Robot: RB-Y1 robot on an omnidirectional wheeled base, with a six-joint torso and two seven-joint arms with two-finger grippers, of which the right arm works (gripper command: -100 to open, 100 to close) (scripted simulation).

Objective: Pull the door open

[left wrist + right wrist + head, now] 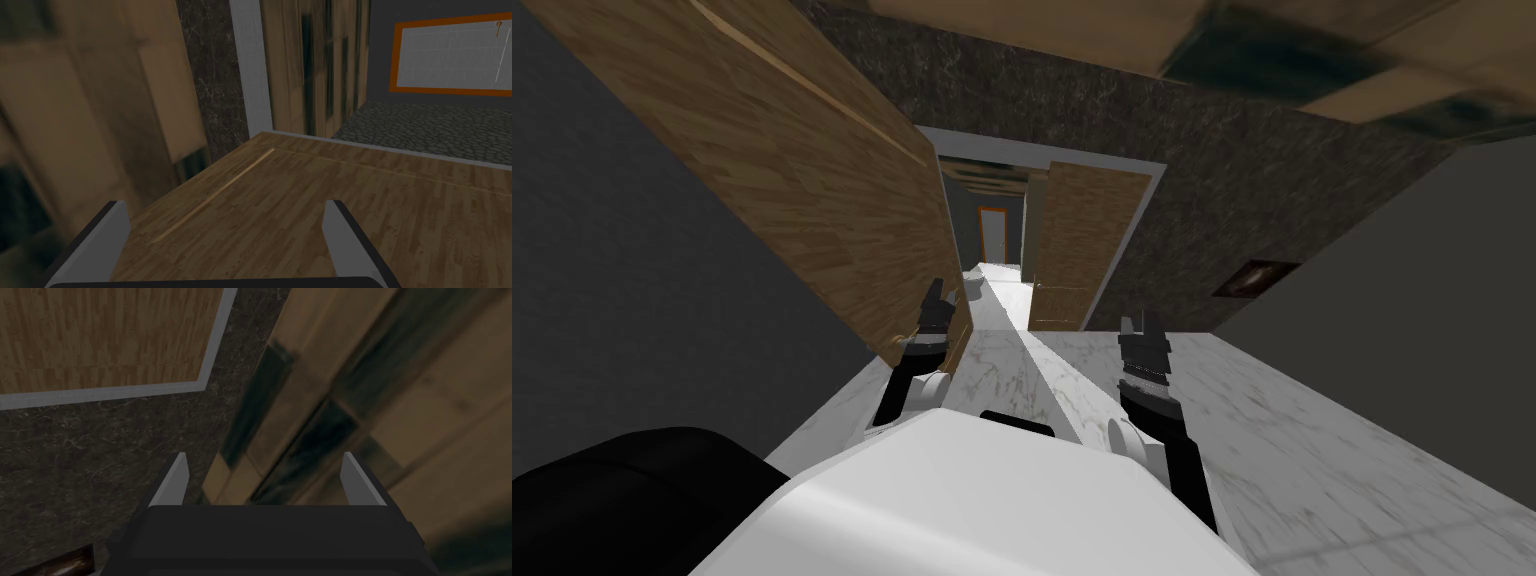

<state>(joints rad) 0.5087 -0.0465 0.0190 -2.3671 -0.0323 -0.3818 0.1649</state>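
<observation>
While my left gripper (226, 205) holds its jaws spread on nothing, the wooden door (350, 200) lies close beyond and between them, swung well off its grey frame (250, 65). My right gripper (265, 458) is spread too, well apart. With no grip, I judge the fingers could slip off the panel.

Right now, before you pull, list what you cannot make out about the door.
- Any handle on the wooden door: head view, the left gripper covers the door's edge there.
- Contact between that gripper and the door: left wrist view, cut off at the bottom edge below the open fingers.
- Dark wall panel: head view, too small to identify.
</observation>
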